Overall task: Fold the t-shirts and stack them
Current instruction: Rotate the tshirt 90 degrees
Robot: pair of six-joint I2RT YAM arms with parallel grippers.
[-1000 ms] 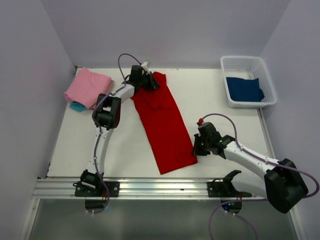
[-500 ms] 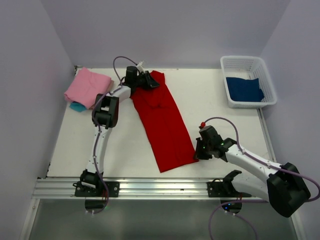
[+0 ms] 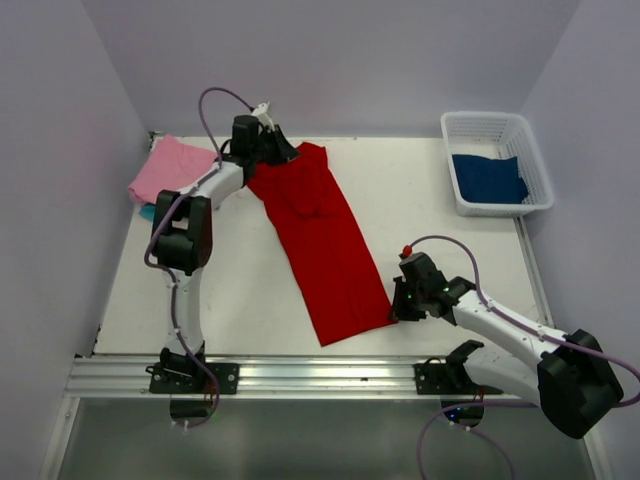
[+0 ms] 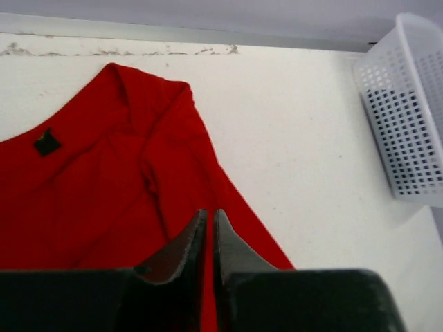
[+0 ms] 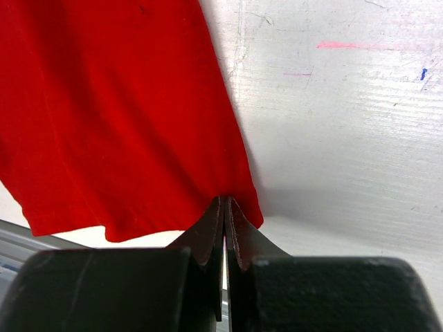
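The red t-shirt [image 3: 325, 240] lies as a long folded strip across the table, collar end far, hem near. My left gripper [image 3: 276, 150] is at the far left corner of the strip, jaws nearly shut and empty above the red cloth [image 4: 104, 180]; a black tag [image 4: 46, 141] shows near the collar. My right gripper [image 3: 397, 306] is shut on the near right hem corner [image 5: 235, 187], low on the table. A folded pink t-shirt [image 3: 168, 170] rests on a turquoise one [image 3: 148, 212] at the far left. A dark blue t-shirt [image 3: 488, 178] lies in the basket.
The white mesh basket [image 3: 530, 150] stands at the far right corner; it also shows in the left wrist view [image 4: 408, 104]. The back wall runs just behind the shirt's far end. The metal rail [image 3: 300, 375] lines the near edge.
My left arm has swung left, and the shirt's far end has shifted left with it. My right gripper has moved slightly nearer and stays on the hem corner.
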